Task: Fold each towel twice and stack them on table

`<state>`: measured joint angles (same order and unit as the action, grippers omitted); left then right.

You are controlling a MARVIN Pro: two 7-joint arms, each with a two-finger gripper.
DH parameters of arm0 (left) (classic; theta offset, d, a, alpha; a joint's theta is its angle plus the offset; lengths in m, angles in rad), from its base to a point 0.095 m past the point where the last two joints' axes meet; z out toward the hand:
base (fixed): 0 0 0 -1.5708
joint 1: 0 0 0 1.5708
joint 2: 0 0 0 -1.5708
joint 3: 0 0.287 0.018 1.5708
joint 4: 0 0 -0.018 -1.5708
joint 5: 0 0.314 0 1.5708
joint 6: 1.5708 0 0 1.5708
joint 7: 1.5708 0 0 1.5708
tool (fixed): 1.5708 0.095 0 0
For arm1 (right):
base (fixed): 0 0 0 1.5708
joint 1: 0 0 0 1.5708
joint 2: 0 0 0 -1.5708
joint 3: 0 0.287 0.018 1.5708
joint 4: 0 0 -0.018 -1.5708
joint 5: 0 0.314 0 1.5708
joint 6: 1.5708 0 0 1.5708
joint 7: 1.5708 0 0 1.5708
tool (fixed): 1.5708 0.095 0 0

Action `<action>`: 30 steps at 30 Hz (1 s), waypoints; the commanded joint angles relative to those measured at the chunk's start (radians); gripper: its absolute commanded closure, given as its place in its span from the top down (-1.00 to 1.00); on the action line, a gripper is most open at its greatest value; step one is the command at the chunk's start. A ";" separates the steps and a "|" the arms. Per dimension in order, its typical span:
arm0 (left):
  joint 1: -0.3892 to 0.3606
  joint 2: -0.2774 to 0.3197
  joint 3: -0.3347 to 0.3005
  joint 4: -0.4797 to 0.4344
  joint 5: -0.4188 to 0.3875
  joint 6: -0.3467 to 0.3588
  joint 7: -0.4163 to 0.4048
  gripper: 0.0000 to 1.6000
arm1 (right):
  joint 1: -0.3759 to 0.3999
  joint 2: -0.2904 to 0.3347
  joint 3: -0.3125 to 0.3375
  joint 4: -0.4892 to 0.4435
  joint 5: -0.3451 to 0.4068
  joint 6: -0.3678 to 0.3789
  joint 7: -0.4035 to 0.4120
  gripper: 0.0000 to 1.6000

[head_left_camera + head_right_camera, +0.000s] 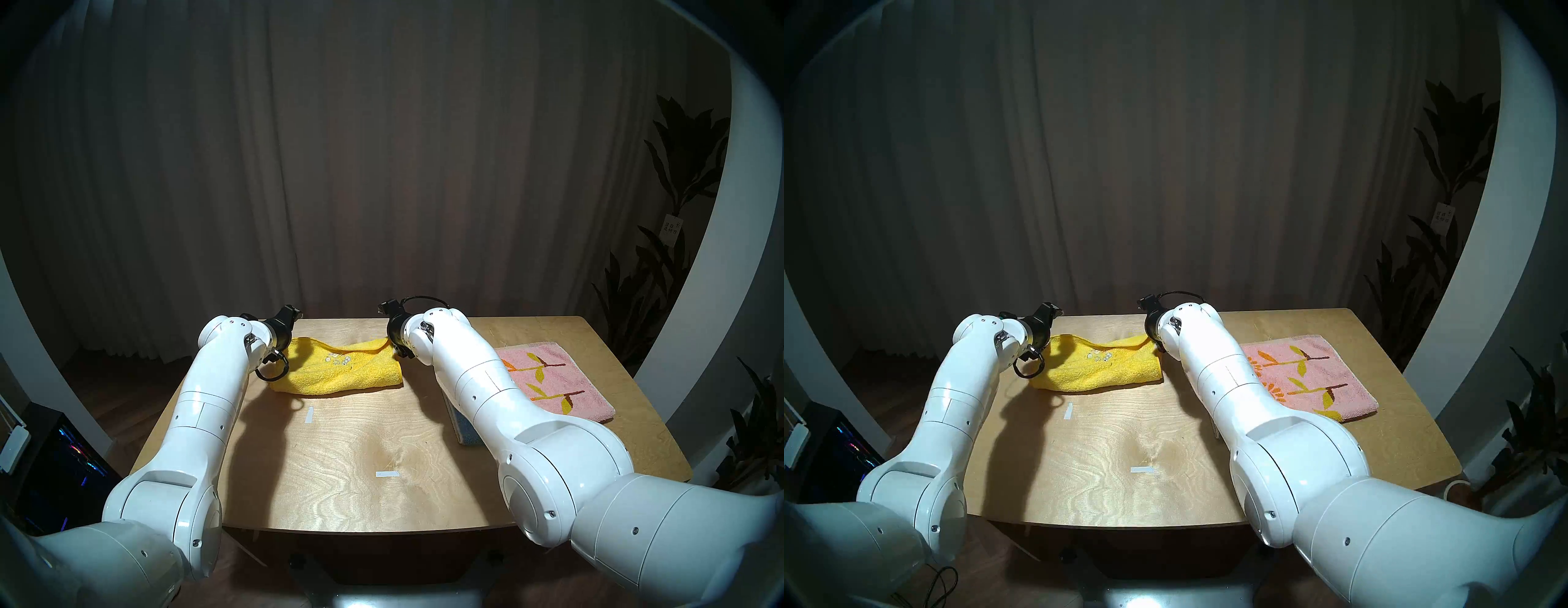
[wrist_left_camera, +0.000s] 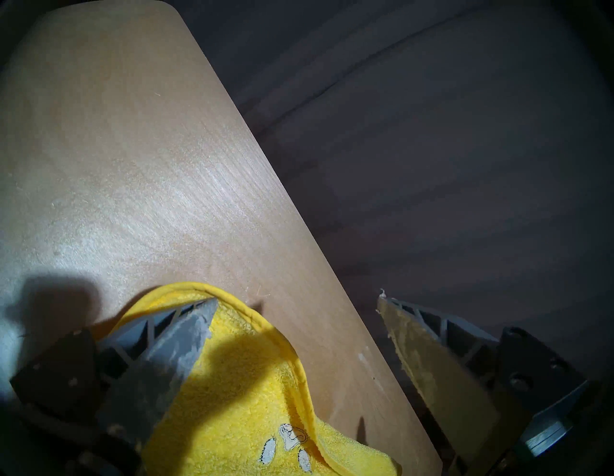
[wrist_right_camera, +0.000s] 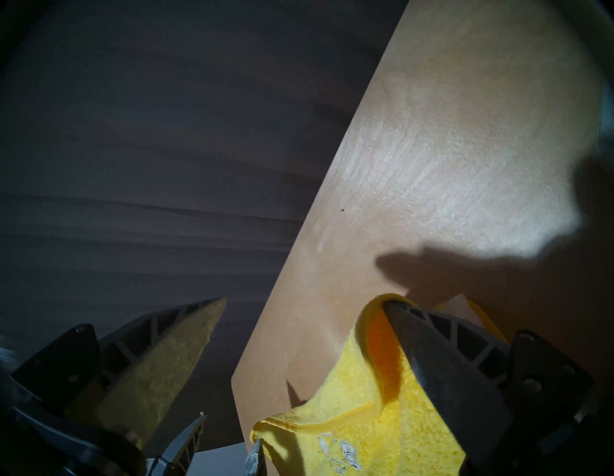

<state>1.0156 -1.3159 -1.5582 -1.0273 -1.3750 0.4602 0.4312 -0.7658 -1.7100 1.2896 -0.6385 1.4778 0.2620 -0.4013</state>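
The yellow towel (image 1: 339,371) lies folded in a rough band at the far middle-left of the table (image 1: 382,446). My left gripper (image 2: 296,297) is open at its far left corner, one finger (image 2: 186,335) resting over the cloth, the other past the table's far edge. My right gripper (image 3: 304,299) is open at the far right corner. One finger is over the towel's hem (image 3: 368,335), and the other finger hangs beyond the edge. The pink towel (image 1: 551,378), with sunflowers, lies folded flat at the right. A blue cloth beside it is partly hidden by my right arm.
Two white tape marks (image 1: 309,415) (image 1: 387,474) lie on the bare plywood nearer me. The table's far edge runs just behind both grippers, with a dark curtain beyond. A plant (image 1: 679,178) stands at the right. A dark box (image 1: 55,467) sits on the floor at the left.
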 commanded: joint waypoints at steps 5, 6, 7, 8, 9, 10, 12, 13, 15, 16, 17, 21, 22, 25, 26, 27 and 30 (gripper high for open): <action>0.005 0.013 -0.023 -0.058 -0.010 0.000 0.004 1.00 | 0.084 -0.005 -0.018 -0.050 -0.011 0.056 -0.118 1.00; 0.007 0.014 -0.028 -0.063 -0.012 0.000 0.005 1.00 | 0.084 -0.003 -0.016 -0.060 -0.009 0.061 -0.122 1.00; 0.007 0.015 -0.031 -0.067 -0.013 -0.001 0.004 1.00 | 0.081 -0.001 -0.012 -0.068 -0.006 0.060 -0.118 1.00; 0.011 0.019 -0.034 -0.079 -0.014 -0.003 -0.003 1.00 | 0.082 0.003 -0.014 -0.078 -0.008 0.067 -0.121 1.00; 0.017 0.022 -0.042 -0.101 -0.019 -0.004 -0.014 1.00 | 0.077 0.008 -0.010 -0.104 -0.005 0.074 -0.106 1.00; 0.017 0.022 -0.042 -0.101 -0.019 -0.004 -0.014 1.00 | 0.077 0.008 -0.010 -0.104 -0.005 0.074 -0.106 1.00; 0.038 0.032 -0.052 -0.149 -0.025 -0.007 -0.039 1.00 | 0.069 0.019 -0.014 -0.152 -0.008 0.095 -0.092 1.00; 0.046 0.034 -0.058 -0.166 -0.032 -0.005 -0.056 1.00 | 0.071 0.021 -0.018 -0.163 -0.011 0.103 -0.078 1.00; 0.051 0.038 -0.062 -0.177 -0.035 -0.004 -0.065 1.00 | 0.070 0.024 -0.022 -0.175 -0.014 0.108 -0.077 1.00; 0.061 0.039 -0.073 -0.191 -0.047 -0.001 -0.080 1.00 | 0.068 0.027 -0.028 -0.189 -0.017 0.120 -0.063 1.00; 0.084 0.046 -0.088 -0.218 -0.058 0.002 -0.098 1.00 | 0.060 0.034 -0.037 -0.214 -0.023 0.131 -0.049 1.00; 0.127 0.057 -0.107 -0.257 -0.068 0.003 -0.104 1.00 | 0.043 0.045 -0.050 -0.250 -0.029 0.143 -0.032 1.00; 0.148 0.063 -0.110 -0.276 -0.065 0.004 -0.106 1.00 | 0.031 0.054 -0.058 -0.268 -0.037 0.144 -0.027 1.00; 0.190 0.072 -0.120 -0.297 -0.066 0.006 -0.109 1.00 | -0.004 0.074 -0.062 -0.294 -0.038 0.156 -0.020 1.00; 0.199 0.074 -0.122 -0.301 -0.066 0.007 -0.109 1.00 | -0.013 0.081 -0.064 -0.298 -0.041 0.157 -0.018 1.00; 0.210 0.075 -0.125 -0.309 -0.068 0.008 -0.112 1.00 | -0.021 0.088 -0.065 -0.304 -0.043 0.159 -0.016 1.00; 0.239 0.076 -0.134 -0.328 -0.075 0.014 -0.115 1.00 | -0.041 0.109 -0.063 -0.323 -0.044 0.166 -0.004 1.00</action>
<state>1.1851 -1.2595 -1.6723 -1.2870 -1.4432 0.4639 0.3406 -0.7602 -1.6456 1.2262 -0.8949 1.4377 0.4139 -0.4405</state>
